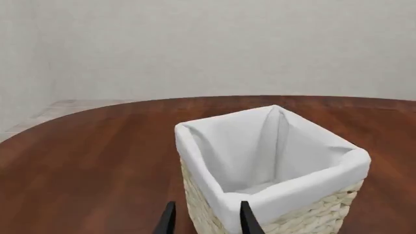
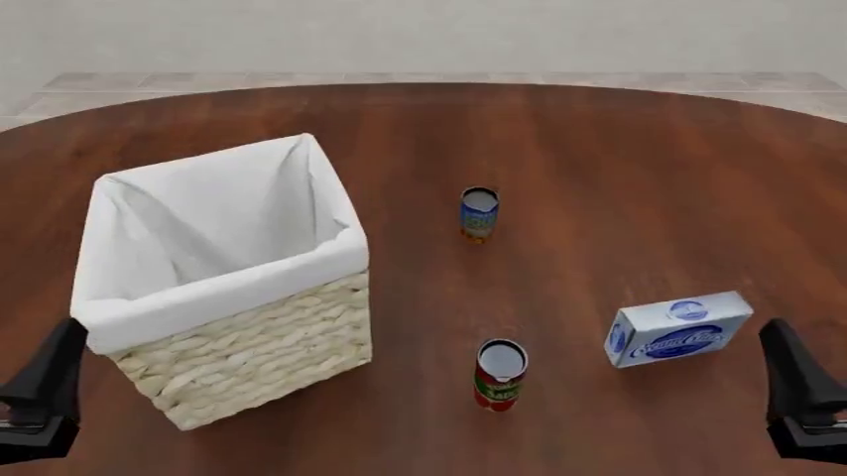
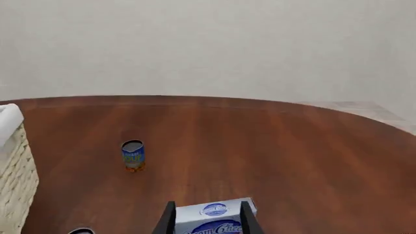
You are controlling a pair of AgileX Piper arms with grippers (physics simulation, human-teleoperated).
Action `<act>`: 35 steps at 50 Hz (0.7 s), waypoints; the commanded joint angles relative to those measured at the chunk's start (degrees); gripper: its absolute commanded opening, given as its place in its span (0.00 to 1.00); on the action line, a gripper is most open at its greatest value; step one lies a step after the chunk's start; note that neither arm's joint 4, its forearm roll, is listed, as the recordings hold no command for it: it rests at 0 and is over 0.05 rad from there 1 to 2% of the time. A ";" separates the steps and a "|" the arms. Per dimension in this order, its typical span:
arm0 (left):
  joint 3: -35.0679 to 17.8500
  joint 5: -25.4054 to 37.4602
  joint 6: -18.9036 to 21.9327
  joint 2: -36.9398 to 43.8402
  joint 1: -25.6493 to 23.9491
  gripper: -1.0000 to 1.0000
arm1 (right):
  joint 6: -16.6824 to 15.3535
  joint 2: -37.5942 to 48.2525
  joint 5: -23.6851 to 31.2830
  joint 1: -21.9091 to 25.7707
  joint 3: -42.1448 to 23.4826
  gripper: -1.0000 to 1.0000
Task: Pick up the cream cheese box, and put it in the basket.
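Cream cheese box point(image 2: 679, 329) flat on table, untouched; right end effector point(image 3: 207, 219) fingers apart, empty. Descend straight, straddle box w/ both fingers, then close.

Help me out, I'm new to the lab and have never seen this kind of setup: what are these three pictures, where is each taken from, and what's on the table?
These are simulator renders of a two-armed robot at a round wooden table. The front view looks forward and down from the robot's side; the dark shapes in its lower corners are the left gripper and right gripper. The other two pictures come from cameras just behind each gripper, looking along its fingers.

On the table stand a wicker basket with a white cloth liner, seemingly empty, a blue-labelled can and a red-labelled can. The cream cheese box, white with blue logos, lies near the right gripper.

Nothing is held. Both grippers are open: the left points at the basket, and the right wrist view shows the box just beyond the fingers.
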 commanded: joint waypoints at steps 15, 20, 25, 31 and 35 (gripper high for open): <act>-0.29 0.04 -0.02 -0.06 0.30 1.00 | 0.54 0.14 -0.02 0.06 -0.17 1.00; -0.42 0.16 0.13 0.01 0.49 1.00 | 0.52 0.11 -0.03 0.27 -0.17 1.00; -0.52 0.25 0.62 0.39 0.06 1.00 | 0.72 0.11 -0.03 0.28 -0.17 1.00; -0.84 0.01 2.13 1.31 -0.67 1.00 | 0.80 0.08 -0.07 0.30 -0.18 1.00; -1.20 0.37 3.46 1.62 -1.31 1.00 | 0.70 0.07 -0.09 0.29 -0.18 1.00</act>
